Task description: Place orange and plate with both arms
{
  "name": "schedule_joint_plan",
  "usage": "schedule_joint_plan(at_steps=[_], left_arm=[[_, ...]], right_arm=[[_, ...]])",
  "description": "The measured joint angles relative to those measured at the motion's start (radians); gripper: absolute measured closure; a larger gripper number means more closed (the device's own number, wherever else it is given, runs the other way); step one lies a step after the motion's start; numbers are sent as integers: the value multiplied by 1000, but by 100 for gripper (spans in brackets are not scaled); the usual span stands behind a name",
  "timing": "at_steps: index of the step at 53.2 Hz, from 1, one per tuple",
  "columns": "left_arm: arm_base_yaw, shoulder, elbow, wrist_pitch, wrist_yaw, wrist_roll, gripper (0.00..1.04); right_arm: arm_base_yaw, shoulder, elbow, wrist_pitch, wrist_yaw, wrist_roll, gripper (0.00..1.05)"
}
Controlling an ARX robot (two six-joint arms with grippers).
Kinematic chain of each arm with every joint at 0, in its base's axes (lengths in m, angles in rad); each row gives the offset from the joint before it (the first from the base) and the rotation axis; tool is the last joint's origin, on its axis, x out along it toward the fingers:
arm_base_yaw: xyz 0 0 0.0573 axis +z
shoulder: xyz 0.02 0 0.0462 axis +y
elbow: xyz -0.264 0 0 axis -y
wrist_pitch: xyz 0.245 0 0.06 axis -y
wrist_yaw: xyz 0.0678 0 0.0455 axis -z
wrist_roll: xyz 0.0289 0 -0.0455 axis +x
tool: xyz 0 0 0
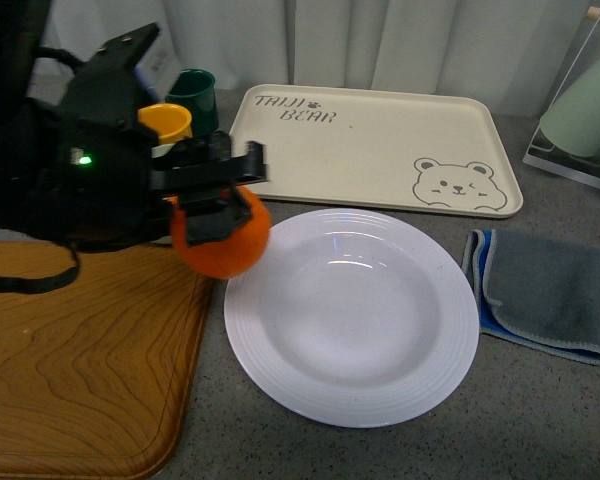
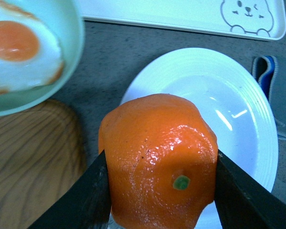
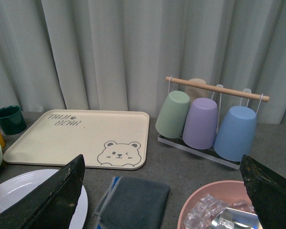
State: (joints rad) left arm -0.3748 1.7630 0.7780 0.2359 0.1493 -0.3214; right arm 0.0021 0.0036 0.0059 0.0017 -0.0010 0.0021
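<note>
Orange (image 1: 238,243) clamped in left gripper (image 1: 216,208) — glossy ribbed plate (image 1: 280,385) beside; right gripper (image 3: 164,193) apart.

Orange look: the orange (image 1: 225,240) is bright, slightly lumpy and glossy, with a small green stem dot.
Orange state: lifted, clamped between the black fingers of the left gripper (image 1: 216,203).
Orange place: in the air at the plate's far-left rim.
Plate look: the plate (image 1: 280,385) is large, round, white, glossy and deep, with a wide ribbed rim.
Plate place: flat on the grey worktop (image 1: 540,420), about mid-width, towards its near edge.

Front looks down — both wrists (left closest) share plate (image 1: 352,330).
</note>
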Motion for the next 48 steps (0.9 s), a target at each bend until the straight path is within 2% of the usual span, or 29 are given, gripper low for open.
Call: schedule_joint_plan(at_steps=[15,30,40,46,48], left_arm=[[-171,211,137,22,-44,1,57],[-209,285,185,4,-53,-4,56],[-209,285,187,6,-70,-3,21],[-208,281,187,7,-72,-1,5],[-206,277,187,7,-74,1,5]], right_arm=[[0,0,0,0,0,0,9],[0,0,0,0,0,0,9],[0,0,0,0,0,0,9],[0,0,0,0,0,0,9],[0,0,0,0,0,0,9]])
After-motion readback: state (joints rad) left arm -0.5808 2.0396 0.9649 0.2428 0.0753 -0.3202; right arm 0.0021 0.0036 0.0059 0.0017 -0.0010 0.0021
